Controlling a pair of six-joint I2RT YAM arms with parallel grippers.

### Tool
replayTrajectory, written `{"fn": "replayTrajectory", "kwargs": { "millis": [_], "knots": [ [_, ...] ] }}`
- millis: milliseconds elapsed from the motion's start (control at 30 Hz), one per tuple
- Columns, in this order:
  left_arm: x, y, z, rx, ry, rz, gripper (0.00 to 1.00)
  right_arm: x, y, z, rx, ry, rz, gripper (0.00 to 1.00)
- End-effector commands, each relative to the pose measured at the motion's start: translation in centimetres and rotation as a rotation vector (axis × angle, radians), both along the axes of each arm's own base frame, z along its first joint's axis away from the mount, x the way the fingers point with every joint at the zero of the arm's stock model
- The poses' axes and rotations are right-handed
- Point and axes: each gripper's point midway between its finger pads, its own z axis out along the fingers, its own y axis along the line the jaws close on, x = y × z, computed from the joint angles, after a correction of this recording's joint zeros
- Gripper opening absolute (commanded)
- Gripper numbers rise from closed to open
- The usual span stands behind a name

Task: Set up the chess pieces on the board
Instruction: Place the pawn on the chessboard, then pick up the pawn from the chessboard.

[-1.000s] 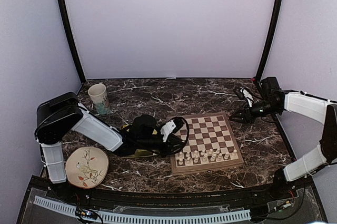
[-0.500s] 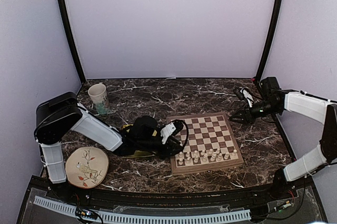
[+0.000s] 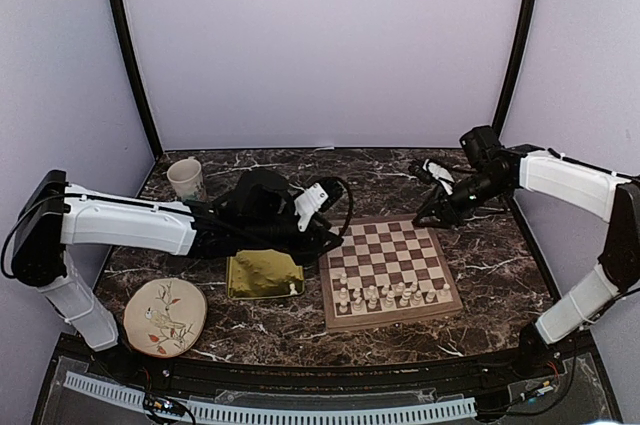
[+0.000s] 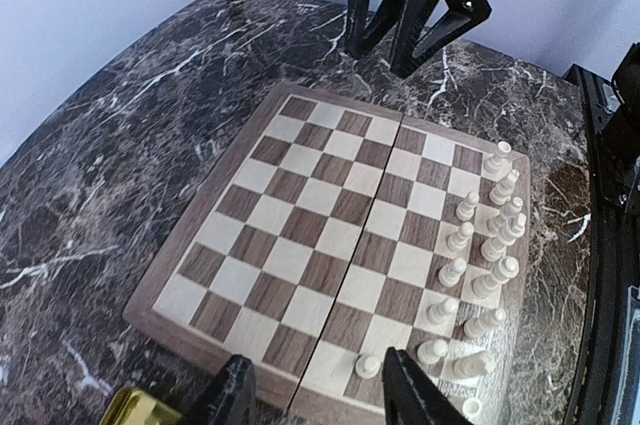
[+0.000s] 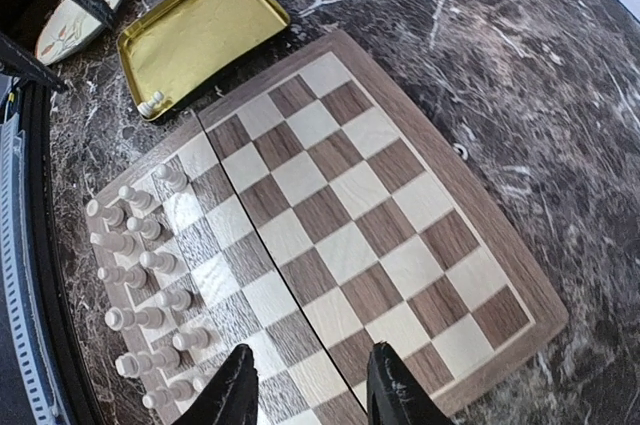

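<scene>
The wooden chessboard [image 3: 390,267] lies on the dark marble tabletop [image 3: 330,180], toward the right. The cream chess pieces [image 3: 388,295] stand in two rows along its near edge, with one more ahead of them at the left; the other squares are bare. In the right wrist view, something small and white lies in a corner of the gold tray [image 5: 205,30] just left of the board, perhaps two more pieces [image 5: 152,103], but it is too small to be sure. The left hand [image 3: 322,237] hovers at the left edge of the board, fingers apart and holding nothing. The right hand [image 3: 428,213] hangs over the far edge of the board, also spread and empty. A bird plate [image 3: 165,317] and a paper cup [image 3: 186,185] are at the left.
</scene>
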Motion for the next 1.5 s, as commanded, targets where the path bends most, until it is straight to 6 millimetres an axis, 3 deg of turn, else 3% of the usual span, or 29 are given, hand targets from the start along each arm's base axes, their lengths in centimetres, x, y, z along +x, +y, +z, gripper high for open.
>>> {"fn": "replayTrajectory", "kwargs": {
  "millis": [0,233,500,700,1067,1467],
  "knots": [
    [1.0,5.4,0.4,0.127,0.025,0.173,0.46,0.0,2.9,0.1,-0.088,-0.006,0.063,0.37],
    [1.9,11.7,-0.7,0.142,0.097,0.417,0.53,-2.0,7.6,-2.4,-0.184,0.078,0.192,0.36],
    [2.7,15.4,-2.9,0.145,0.187,0.590,0.54,-5.1,12.2,-5.2,-0.277,0.120,0.334,0.33],
    [2.8,16.2,-3.1,0.118,0.205,0.621,0.54,-6.3,14.1,-6.8,-0.333,0.126,0.382,0.34],
    [2.5,16.4,-3.7,0.091,0.227,0.624,0.54,-7.0,16.3,-8.1,-0.370,0.116,0.417,0.31],
    [2.2,16.4,-4.0,0.085,0.242,0.619,0.54,-6.7,16.4,-8.9,-0.404,0.119,0.404,0.22]
  ]
}}
